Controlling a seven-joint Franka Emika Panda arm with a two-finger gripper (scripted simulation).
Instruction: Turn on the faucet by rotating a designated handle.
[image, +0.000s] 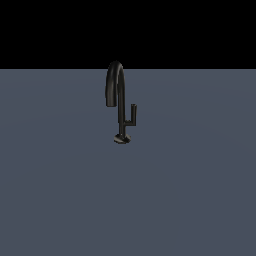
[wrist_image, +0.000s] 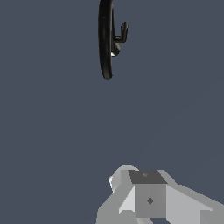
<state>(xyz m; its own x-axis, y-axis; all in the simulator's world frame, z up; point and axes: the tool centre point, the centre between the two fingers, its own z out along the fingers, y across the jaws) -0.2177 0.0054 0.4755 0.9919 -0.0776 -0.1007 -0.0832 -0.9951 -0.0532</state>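
The robot's grey hand (wrist_image: 146, 197) sits nearest the wrist camera, only its blocky body in frame; its fingertips are out of sight, so whether it is spread or pressed together cannot be told. It holds nothing that can be seen. Bare blue-grey table (wrist_image: 57, 131) lies between the hand and its target. Well ahead of the hand stands the matte black faucet (image: 120, 100), upright on a small round base, its gooseneck spout arching over. The handle (image: 132, 116), a thin L-shaped rod, branches off the stem and turns upward, untouched.
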